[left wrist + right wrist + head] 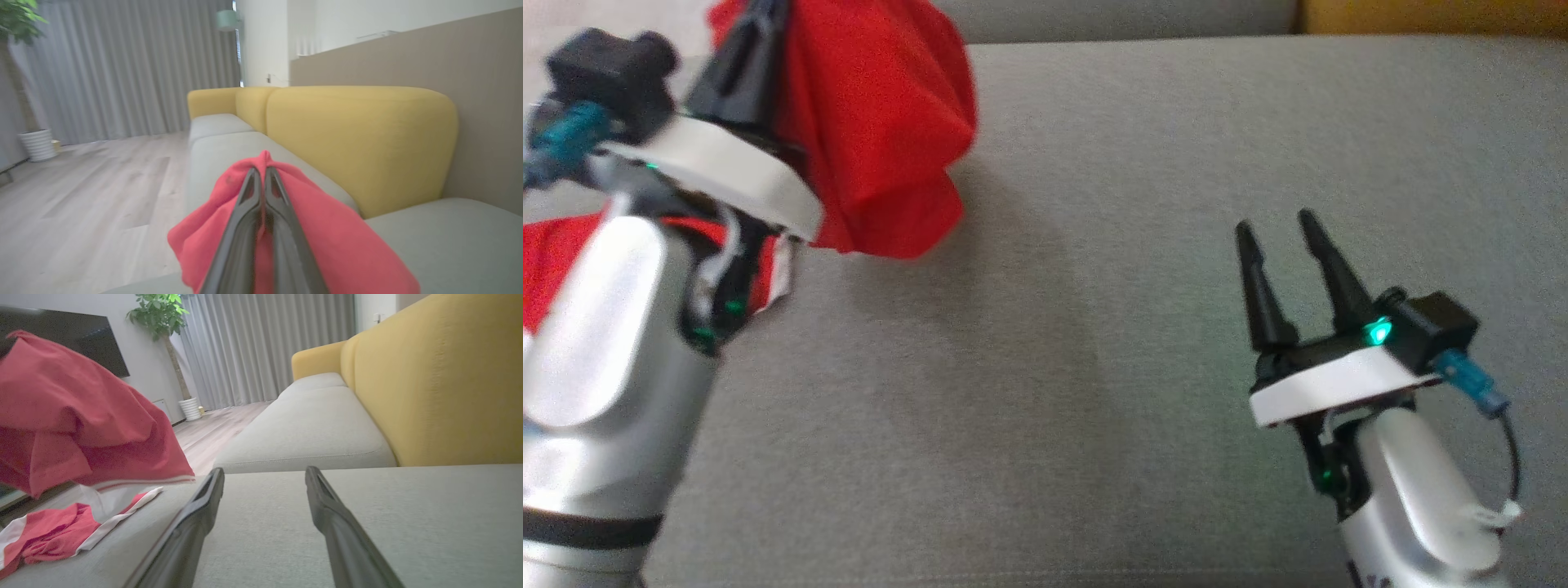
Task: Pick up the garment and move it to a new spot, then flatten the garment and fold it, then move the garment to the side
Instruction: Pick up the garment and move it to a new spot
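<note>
While pinched between the pressed-together fingers of the left gripper [261, 173] at far left, red garment [882, 122] hangs bunched, long axis roughly vertical, white-trimmed lower end on grey sofa seat [1135, 245]; right gripper [1276, 223], fingers spread, near right.

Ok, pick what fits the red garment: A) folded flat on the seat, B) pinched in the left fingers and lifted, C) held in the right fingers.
B: the left fingers are shut on the red garment, bunched and raised; the right fingers stand apart, empty.

red garment [81, 412] with white trim, grey seat cushion [1143, 245], yellow sofa back [359, 134].
</note>
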You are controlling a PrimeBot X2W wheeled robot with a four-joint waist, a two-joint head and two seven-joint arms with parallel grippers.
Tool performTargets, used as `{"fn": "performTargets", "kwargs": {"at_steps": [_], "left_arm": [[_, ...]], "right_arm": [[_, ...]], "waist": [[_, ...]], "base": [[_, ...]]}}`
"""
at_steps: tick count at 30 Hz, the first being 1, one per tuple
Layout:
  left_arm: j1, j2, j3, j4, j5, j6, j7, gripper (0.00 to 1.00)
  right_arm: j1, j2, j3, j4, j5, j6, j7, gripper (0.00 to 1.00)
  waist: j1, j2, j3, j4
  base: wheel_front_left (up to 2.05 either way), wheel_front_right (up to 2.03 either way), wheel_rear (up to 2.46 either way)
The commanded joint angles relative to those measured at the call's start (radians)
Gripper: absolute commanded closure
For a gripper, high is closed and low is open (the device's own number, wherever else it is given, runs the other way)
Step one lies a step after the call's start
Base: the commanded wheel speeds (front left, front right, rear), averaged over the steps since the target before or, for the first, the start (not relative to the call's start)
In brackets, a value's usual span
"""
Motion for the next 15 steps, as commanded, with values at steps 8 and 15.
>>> {"fn": "performTargets", "kwargs": {"at_steps": [8,15], "left_arm": [[-0.092,-0.115,-0.057,0.062,0.017,-0.005,-0.02,1.0],[-0.135,-0.233,-0.13,0.187,0.023,-0.044,-0.082,0.0]], "right_arm": [[-0.071,0.005,-0.073,-0.063,-0.028,0.004,-0.015,0.0],[-0.068,0.005,-0.1,-0.077,-0.019,0.004,-0.022,0.0]], "waist": [[0.0,-0.0001,0.084,-0.153],[0.0,-0.0001,0.116,-0.212]], "base": [[0.0,0.0,0.0],[0.0,0.0,0.0]]}}
